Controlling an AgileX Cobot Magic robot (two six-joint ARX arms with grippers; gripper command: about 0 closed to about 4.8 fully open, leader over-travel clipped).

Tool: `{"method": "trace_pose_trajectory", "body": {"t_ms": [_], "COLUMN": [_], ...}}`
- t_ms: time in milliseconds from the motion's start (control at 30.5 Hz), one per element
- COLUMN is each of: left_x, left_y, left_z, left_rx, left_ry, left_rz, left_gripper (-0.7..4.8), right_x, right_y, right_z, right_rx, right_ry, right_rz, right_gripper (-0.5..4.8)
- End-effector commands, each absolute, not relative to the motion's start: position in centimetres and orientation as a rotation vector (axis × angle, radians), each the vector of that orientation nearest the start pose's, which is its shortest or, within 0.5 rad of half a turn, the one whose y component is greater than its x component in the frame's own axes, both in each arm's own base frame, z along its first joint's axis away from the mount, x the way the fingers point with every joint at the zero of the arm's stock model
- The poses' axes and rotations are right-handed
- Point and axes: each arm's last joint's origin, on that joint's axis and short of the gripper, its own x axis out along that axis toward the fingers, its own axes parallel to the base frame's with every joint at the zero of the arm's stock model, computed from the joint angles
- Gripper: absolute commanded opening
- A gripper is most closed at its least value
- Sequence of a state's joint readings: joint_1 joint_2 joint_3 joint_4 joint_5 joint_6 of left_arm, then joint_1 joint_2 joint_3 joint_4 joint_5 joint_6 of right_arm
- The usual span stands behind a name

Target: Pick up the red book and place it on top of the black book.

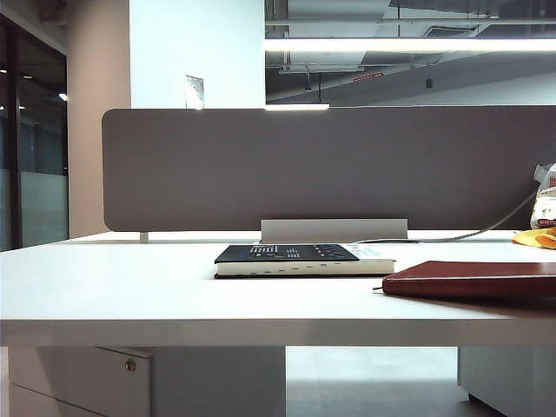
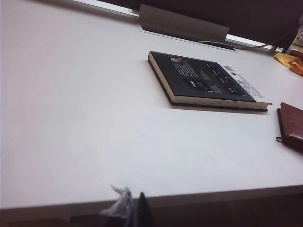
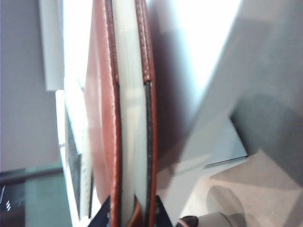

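- We see the red book (image 1: pixel 473 280) lying flat on the white surface (image 1: pixel 130 287), near the front edge and off to the right side in the outside view.
- In the right wrist view the red book (image 3: pixel 128 109) is very close to us and we look at it edge-on, with its pale pages between the two red covers.
- The right claw (image 3: pixel 129 213) is at the edge of the red book. We see two dark finger tips (image 3: pixel 105 215), one on each side of the book, right against the covers.
- So the right claw is closed around the red book, with the book sitting between its fingers.
- In the outside view we cannot see the right claw at all, and the red book looks like it rests on the surface.
- The black book (image 1: pixel 300 259) lies flat near the middle of the surface, farther back than the red book and to its left. The two books are apart and do not touch.
- In the left wrist view we see the black book (image 2: pixel 206 81) from above, with small white and blue marks on its cover, and just a corner of the red book (image 2: pixel 291 125) at the side.
- The left claw (image 2: pixel 135 213) is raised, at the front edge of the surface, well away from both books. Only a dark bit of it shows, but it is closed.
- A gray wall (image 1: pixel 321 165) stands behind the books.
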State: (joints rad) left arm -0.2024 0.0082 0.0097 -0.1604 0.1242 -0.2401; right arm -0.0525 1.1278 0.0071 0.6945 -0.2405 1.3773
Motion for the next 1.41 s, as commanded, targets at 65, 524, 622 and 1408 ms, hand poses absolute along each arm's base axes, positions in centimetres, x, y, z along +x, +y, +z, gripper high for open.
{"method": "trace_pose_trajectory", "body": {"t_ms": [65,524,622,1408], "left_x": [9.3,9.3,9.3,9.3], "left_y": [-2.3,-2.3,-2.3,-2.3], "left_z": [14.9,14.9,14.9,14.9], "left_rx": [-0.232,-0.232,-0.232,-0.235], "left_ry": [0.218,0.218,0.218,0.22], "left_rz": [-0.316,-0.317,-0.317,-0.32], "left_gripper": [0.18,0.18,0.18,0.17], "right_x": [15.6,16.1,16.1,18.7], "right_y": [0.1,0.3,0.4,1.8], "right_z": [11.1,13.1,13.3,17.1], "right_rx": [1.399,1.378,1.374,1.328], "right_ry": [0.485,0.38,0.373,0.349], "right_rz": [-0.056,0.183,0.207,0.405], "right_gripper": [-0.01,-0.01,-0.01,-0.02]}}
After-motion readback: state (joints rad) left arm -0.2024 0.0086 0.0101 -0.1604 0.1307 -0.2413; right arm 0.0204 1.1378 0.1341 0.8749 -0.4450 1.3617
